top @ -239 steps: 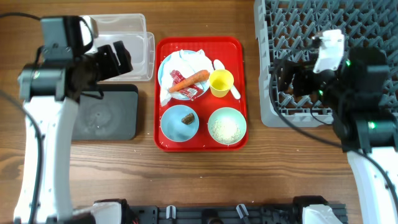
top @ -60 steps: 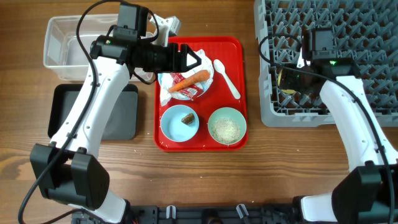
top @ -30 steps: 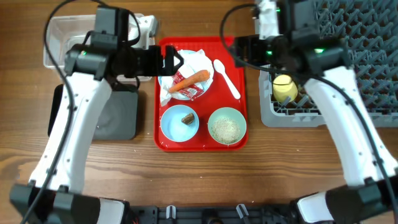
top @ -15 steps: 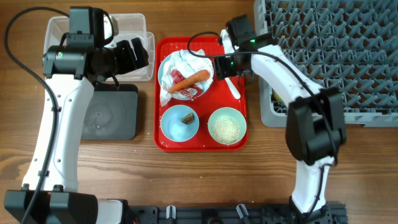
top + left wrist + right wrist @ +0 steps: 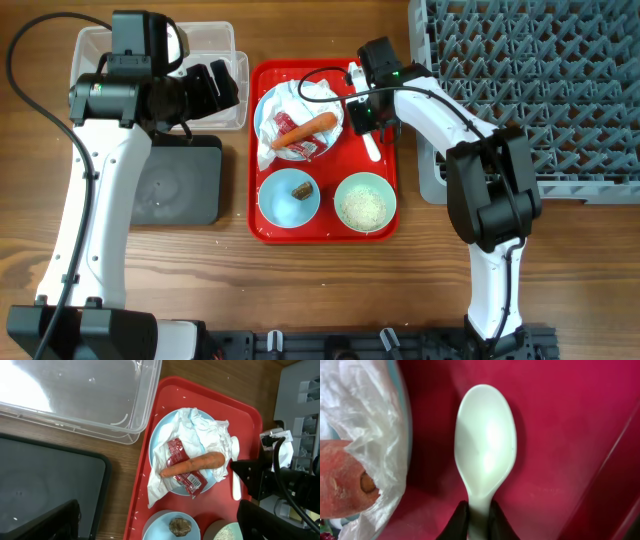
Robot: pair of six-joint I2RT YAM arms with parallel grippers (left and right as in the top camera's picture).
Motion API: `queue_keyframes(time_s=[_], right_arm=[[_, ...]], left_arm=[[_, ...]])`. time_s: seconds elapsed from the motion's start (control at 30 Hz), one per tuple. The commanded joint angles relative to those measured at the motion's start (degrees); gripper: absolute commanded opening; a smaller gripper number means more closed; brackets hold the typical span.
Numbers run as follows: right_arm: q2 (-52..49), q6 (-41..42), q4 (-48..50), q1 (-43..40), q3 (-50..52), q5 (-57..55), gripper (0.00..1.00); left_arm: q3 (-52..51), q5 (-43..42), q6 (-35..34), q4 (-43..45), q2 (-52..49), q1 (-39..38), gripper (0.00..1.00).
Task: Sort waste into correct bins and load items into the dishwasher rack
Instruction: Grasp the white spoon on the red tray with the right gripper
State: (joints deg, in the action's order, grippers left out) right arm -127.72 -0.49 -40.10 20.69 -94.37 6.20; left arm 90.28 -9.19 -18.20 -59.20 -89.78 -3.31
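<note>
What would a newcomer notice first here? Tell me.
The red tray sits at centre, with an orange carrot lying on tissue on a blue plate. Beside that plate, the right end effector is shut on a white spoon by its handle. The big grey rack fills the upper right.

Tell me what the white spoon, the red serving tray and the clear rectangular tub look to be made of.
White spoon: probably plastic, smooth and semi-glossy, with soft highlights in its bowl and a slightly translucent look. Red serving tray: likely moulded plastic with a satin sheen, judging by its even colour and rounded raised rim. Clear rectangular tub: transparent plastic, glossy, with see-through walls and bright glare.
</note>
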Motion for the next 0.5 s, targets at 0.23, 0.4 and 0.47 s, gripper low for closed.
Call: queue_keyframes(time_s=[0.23,0.4,0.47], right_arm=[[3.7,0.8,-2.7,-0.3,-2.0,-0.9,0.04],[11.5,1.1,-2.9,-1.9,-2.4,-0.9,0.04],[13.3,1.2,-3.0,-2.4,-2.4,-0.9,0.04]], left_arm=[[0.4,0.7,-0.7,0.0,0.1,0.1,1.0],[0.4,0.7,-0.7,0.0,0.1,0.1,1.0],[0.4,0.7,-0.7,0.0,0.1,0.1,1.0]])
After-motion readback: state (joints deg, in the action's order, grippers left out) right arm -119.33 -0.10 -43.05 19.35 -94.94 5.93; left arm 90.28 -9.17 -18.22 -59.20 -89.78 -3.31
